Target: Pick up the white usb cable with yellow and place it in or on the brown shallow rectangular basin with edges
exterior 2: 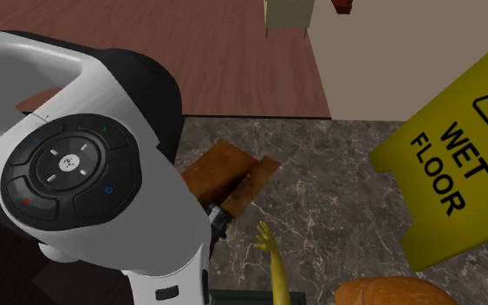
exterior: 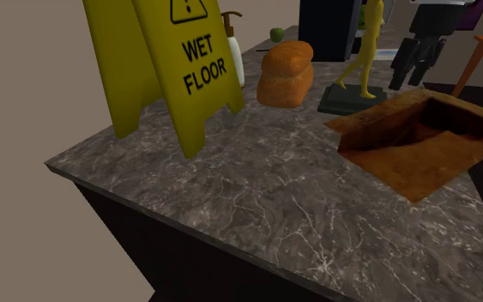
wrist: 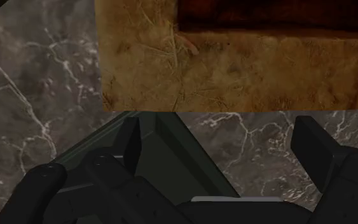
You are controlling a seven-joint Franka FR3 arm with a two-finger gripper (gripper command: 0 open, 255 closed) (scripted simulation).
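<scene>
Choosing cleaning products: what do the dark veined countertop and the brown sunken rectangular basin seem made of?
The dark grey veined countertop looks like marble: white veins branch across it. The brown shallow rectangular basin looks matte and rough, perhaps rusted metal or stone; its mottled orange-brown, scratched surface leaves that open.

The front of the bench (exterior: 256,197) lies open; behind it the wet-floor sign (exterior: 175,69), bread loaf (exterior: 285,75) and yellow figurine (exterior: 361,60) stand in a row beside the basin (exterior: 419,163).
</scene>
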